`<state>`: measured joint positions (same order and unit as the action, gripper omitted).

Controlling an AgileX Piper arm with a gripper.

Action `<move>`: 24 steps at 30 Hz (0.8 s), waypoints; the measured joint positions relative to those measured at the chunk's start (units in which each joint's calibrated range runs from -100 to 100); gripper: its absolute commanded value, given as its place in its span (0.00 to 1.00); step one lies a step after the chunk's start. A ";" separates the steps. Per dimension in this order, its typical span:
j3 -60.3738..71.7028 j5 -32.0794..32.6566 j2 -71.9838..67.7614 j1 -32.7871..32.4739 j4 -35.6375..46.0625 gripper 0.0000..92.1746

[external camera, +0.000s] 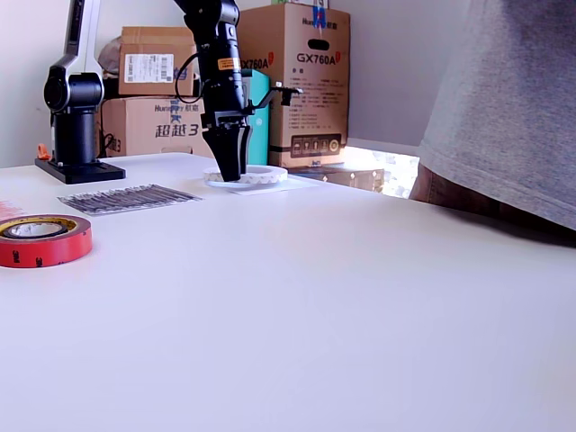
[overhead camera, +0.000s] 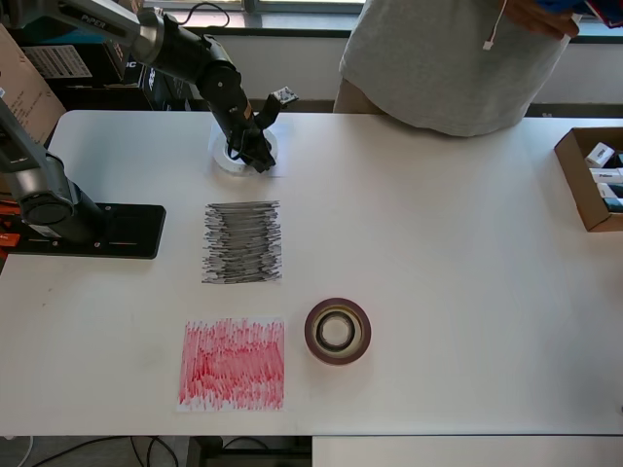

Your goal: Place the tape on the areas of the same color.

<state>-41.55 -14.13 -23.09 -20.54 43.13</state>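
My gripper [overhead camera: 251,151] [external camera: 232,173] points down at the far left of the table, jaws nearly together on the wall of the whitish tape ring [overhead camera: 222,156] [external camera: 265,175]. That ring rests on the white patch [overhead camera: 279,173] [external camera: 301,184], which it mostly hides. The black-grey scribbled patch [overhead camera: 242,241] [external camera: 130,197] lies bare in front of it, and the red scribbled patch [overhead camera: 232,363] is nearer still. The red-brown ring [overhead camera: 338,331] [external camera: 40,241] lies flat on bare table right of the red patch. A small black ring [overhead camera: 336,332] seems to lie inside it.
A person in a grey shirt [overhead camera: 458,58] [external camera: 513,108] stands at the table's far edge. An open cardboard box [overhead camera: 594,180] sits at the overhead view's right edge. The arm's black base [overhead camera: 88,229] [external camera: 76,166] stands at the left. Cardboard boxes [external camera: 297,72] are stacked behind the table.
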 measured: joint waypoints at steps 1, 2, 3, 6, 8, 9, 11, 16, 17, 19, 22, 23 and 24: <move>0.00 0.00 0.00 0.00 0.00 0.00; 0.00 0.00 0.00 0.00 0.00 0.00; 0.00 0.00 0.00 0.00 0.14 0.00; 0.00 0.00 -0.42 -0.09 0.12 0.00; 0.00 0.00 -1.19 -0.60 0.12 0.00; 0.00 0.20 -1.23 -0.71 0.28 0.00; 0.00 0.77 -1.23 -0.81 0.13 0.00; 1.03 2.43 -1.23 -1.16 0.09 0.00; 1.15 2.58 -1.23 -1.40 0.06 0.00; 1.15 2.58 -1.23 -1.70 0.20 0.00; 1.15 2.58 -1.23 -1.70 0.20 0.00; 1.15 2.58 -1.23 -1.70 0.20 0.00; 1.15 2.58 -1.23 -1.70 0.20 0.00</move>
<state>-40.41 -11.55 -24.33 -22.24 43.33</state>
